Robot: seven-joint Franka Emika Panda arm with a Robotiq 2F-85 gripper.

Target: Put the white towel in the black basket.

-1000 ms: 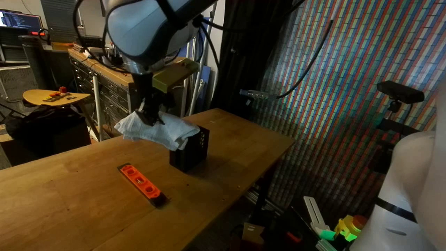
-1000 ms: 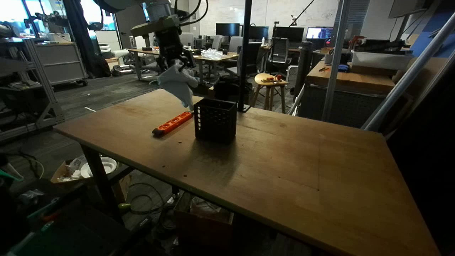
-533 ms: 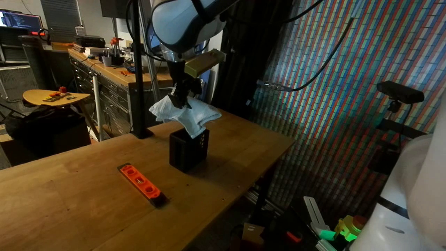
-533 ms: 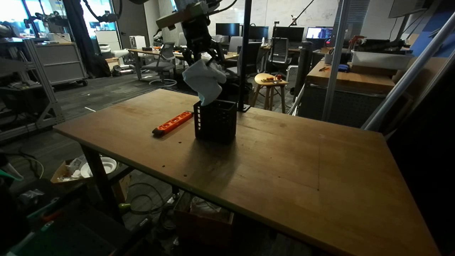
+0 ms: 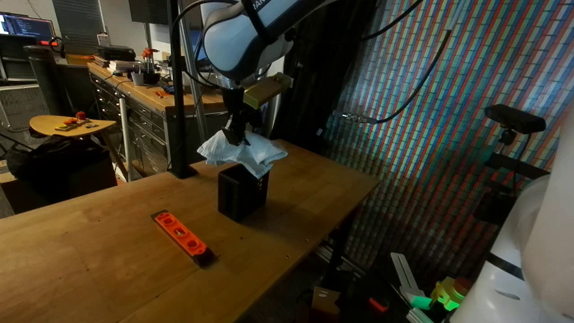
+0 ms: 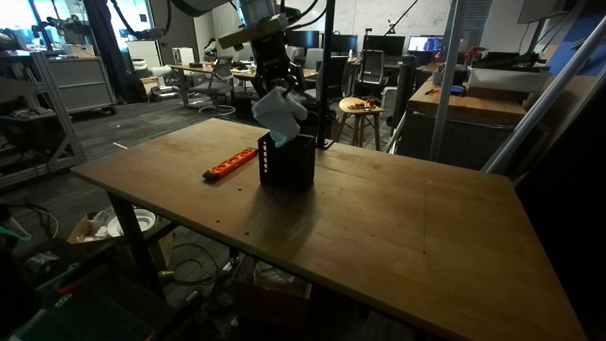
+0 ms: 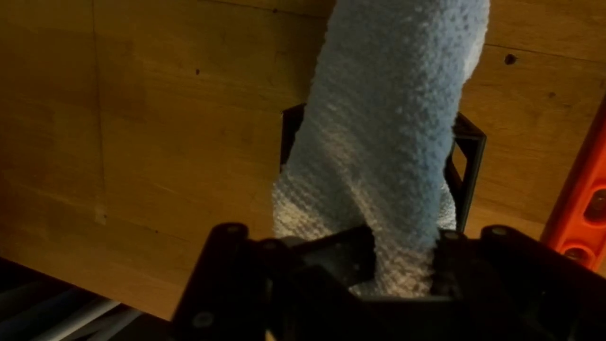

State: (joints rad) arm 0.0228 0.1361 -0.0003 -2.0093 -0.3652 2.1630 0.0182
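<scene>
The white towel (image 5: 251, 154) looks pale blue-white and hangs folded from my gripper (image 5: 237, 140), whose fingers pinch its middle. In the other views the towel (image 6: 278, 116) also shows, and in the wrist view (image 7: 388, 118) it passes between the fingers of the gripper (image 7: 402, 255). The black basket (image 5: 233, 197) stands upright on the table, under the towel; it shows in both exterior views (image 6: 287, 166). The towel's lowest corner overlaps the basket's rim; I cannot tell whether they touch. In the wrist view the towel hides most of the basket (image 7: 473, 166) and its inside.
An orange level (image 5: 181, 235) lies on the wooden table (image 5: 112, 269) near the basket, and shows in the wrist view (image 7: 584, 208). A black upright post (image 6: 325, 71) stands at the table's edge behind the basket in an exterior view.
My gripper has carried the towel sideways from beside the basket to above it. In the last half second it has shifted slightly further and lowered a little. Basket and level have not moved.
</scene>
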